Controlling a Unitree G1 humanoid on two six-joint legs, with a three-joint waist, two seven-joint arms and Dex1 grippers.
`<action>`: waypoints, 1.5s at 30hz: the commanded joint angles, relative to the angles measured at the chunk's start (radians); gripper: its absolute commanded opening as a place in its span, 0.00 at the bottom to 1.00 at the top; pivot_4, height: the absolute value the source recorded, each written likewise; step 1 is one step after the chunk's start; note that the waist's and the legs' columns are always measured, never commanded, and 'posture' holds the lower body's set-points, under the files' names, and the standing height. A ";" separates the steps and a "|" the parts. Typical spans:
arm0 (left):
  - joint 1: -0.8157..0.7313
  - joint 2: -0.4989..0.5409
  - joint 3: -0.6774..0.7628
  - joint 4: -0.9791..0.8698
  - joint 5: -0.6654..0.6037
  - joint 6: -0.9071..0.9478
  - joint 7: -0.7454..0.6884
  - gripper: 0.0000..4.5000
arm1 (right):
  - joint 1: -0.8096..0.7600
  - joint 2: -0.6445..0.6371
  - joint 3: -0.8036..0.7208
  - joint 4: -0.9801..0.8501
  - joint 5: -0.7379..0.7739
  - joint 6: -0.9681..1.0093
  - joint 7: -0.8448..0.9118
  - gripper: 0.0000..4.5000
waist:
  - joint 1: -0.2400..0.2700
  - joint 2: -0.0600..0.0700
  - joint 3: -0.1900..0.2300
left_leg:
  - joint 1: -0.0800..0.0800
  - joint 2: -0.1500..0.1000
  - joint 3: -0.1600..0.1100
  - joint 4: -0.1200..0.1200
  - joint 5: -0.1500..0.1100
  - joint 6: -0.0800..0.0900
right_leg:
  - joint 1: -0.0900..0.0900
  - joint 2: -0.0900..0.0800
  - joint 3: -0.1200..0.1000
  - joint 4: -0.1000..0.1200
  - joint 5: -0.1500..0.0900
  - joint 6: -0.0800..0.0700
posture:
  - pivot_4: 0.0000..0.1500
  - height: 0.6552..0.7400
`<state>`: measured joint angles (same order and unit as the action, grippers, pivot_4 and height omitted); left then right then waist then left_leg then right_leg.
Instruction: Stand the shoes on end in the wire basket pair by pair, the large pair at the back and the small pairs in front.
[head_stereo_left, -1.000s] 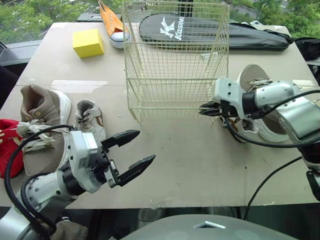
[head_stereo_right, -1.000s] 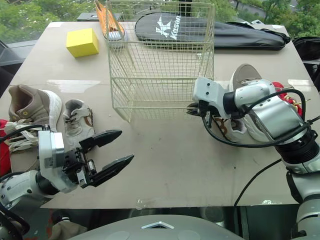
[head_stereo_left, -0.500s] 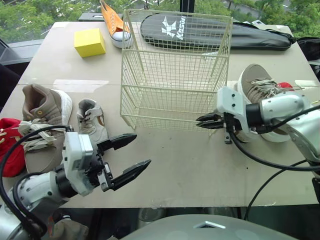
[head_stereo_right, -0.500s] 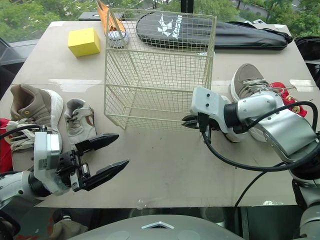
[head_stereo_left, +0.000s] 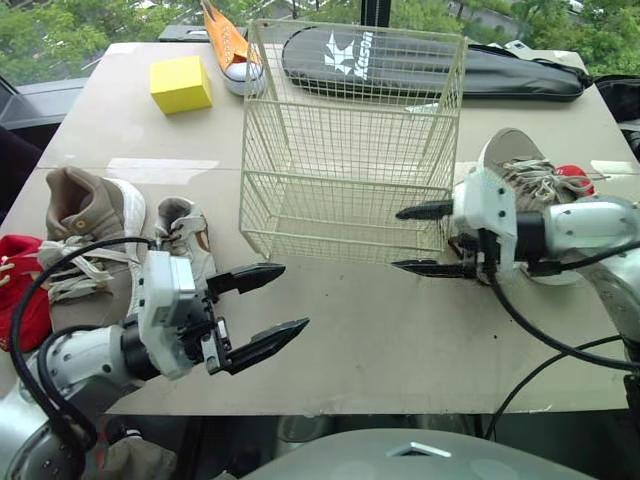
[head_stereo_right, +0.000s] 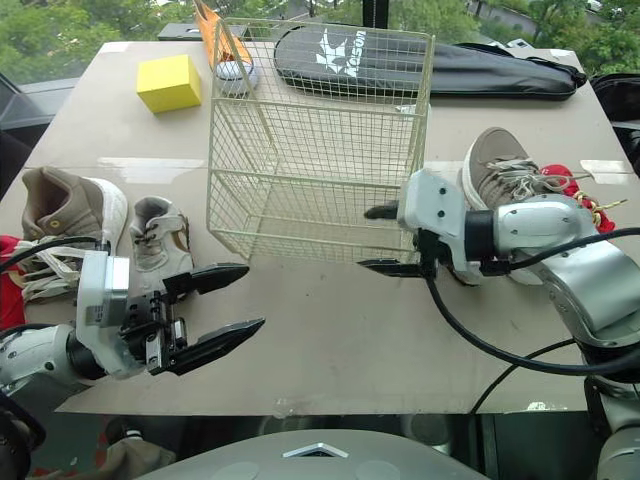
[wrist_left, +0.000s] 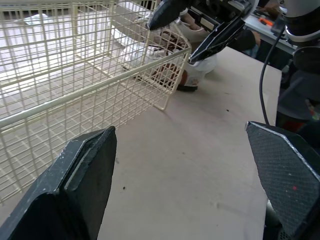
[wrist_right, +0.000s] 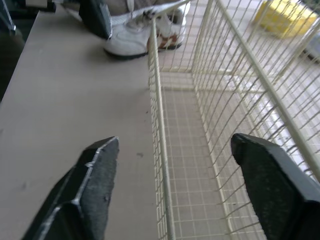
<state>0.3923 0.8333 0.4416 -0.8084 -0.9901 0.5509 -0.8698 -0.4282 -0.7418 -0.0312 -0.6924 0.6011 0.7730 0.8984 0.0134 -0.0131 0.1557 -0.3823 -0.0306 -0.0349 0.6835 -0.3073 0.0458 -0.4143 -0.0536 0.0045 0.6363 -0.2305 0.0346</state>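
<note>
The cream wire basket (head_stereo_left: 350, 140) stands empty mid-table. My right gripper (head_stereo_left: 397, 239) is open at its front right corner, and in the right wrist view the basket's low edge wire (wrist_right: 160, 125) runs between the spread fingers (wrist_right: 95, 185). Behind that arm lie a large tan shoe (head_stereo_left: 525, 185) and a small white-and-brown shoe (wrist_left: 192, 70). My left gripper (head_stereo_left: 290, 297) hangs open and empty over the table's front left. Just beyond it lie another large tan shoe (head_stereo_left: 85, 230) and a small shoe (head_stereo_left: 185, 235).
An orange shoe (head_stereo_left: 225, 45), a yellow block (head_stereo_left: 180, 85) and a black racket bag (head_stereo_left: 420, 65) lie along the back. Red shoes sit at the far left (head_stereo_left: 20, 290) and far right (head_stereo_left: 572, 175). Bare tabletop (head_stereo_left: 380, 320) stretches in front of the basket.
My right gripper has gone from shut to open at the basket's front right corner. The left gripper has stayed open and roughly in place.
</note>
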 joint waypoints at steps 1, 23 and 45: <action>-0.063 0.022 -0.032 -0.006 -0.037 0.018 0.004 1.00 | 0.047 0.006 -0.194 -0.097 0.149 0.037 -0.084 0.97 | 0.002 0.000 0.000 | 0.000 0.000 0.000 0.000 0.000 0.000 | 0.000 0.000 0.000 0.000 0.000 0.000 | 1.00 1.00; -0.801 -0.030 -0.430 0.195 -0.072 0.245 0.024 1.00 | 0.661 0.067 -0.582 -0.037 -0.079 0.166 -0.549 0.97 | -0.027 -0.003 0.000 | 0.007 0.001 0.006 0.001 0.001 -0.001 | 0.003 0.007 0.009 0.006 0.000 0.001 | 1.00 1.00; -0.783 -0.089 -0.375 0.177 -0.143 0.259 0.195 1.00 | 0.460 0.184 -0.524 0.114 -0.049 -0.057 -0.506 0.01 | -0.027 -0.005 -0.001 | 0.008 0.001 0.006 0.001 0.001 -0.002 | 0.003 0.007 0.011 0.007 0.000 0.001 | 1.00 1.00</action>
<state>-0.3679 0.7542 0.0331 -0.6240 -1.1042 0.8107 -0.6924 0.0674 -0.5603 -0.4950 -0.5147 0.5239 0.7927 0.4003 -0.0137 -0.0178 0.1550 -0.3749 -0.0296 -0.0288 0.6850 -0.3058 0.0442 -0.4119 -0.0473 0.0151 0.6432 -0.2304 0.0359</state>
